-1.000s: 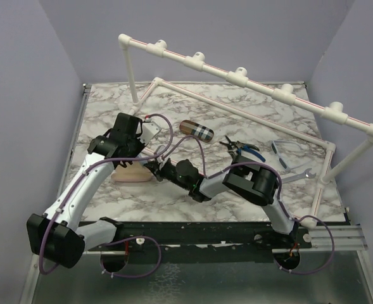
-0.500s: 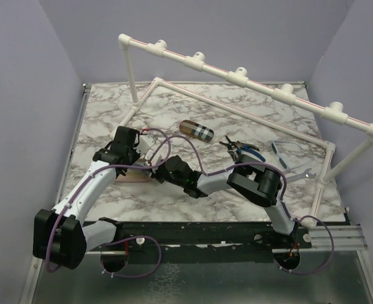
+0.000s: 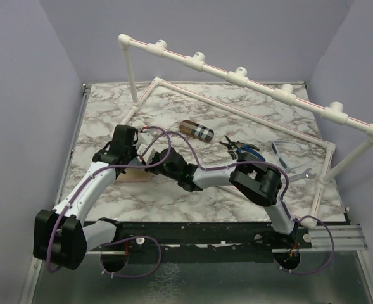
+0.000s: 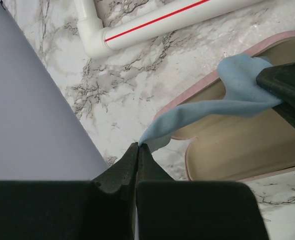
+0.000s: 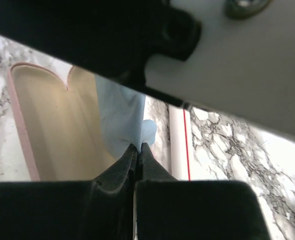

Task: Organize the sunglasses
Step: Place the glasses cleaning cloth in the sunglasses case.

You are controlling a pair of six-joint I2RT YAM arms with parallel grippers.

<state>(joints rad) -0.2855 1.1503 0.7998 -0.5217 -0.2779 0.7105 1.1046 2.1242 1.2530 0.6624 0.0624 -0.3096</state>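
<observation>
A blue-framed pair of sunglasses (image 3: 286, 152) lies at the table's right, far from both grippers. An open pink case (image 3: 133, 175) with a beige lining (image 4: 247, 145) sits at the left. Over it stretches a pale blue cloth (image 4: 212, 107). My left gripper (image 4: 138, 146) is shut on one corner of the cloth, just off the case's edge. My right gripper (image 5: 138, 146) is shut on the opposite end of the cloth (image 5: 119, 115), above the case (image 5: 52, 115). In the top view the two grippers (image 3: 130, 164) (image 3: 152, 166) meet over the case and hide the cloth.
A white PVC pipe frame (image 3: 237, 76) spans the back and right, with a floor pipe (image 4: 152, 22) close to the case. A brown plaid case (image 3: 195, 130) and black-and-blue pliers (image 3: 240, 147) lie mid-table, and a silver tool (image 3: 300, 174) lies at the right.
The left wrist has come down towards the pink case. The right arm has moved only a little. Both grippers have stayed shut.
</observation>
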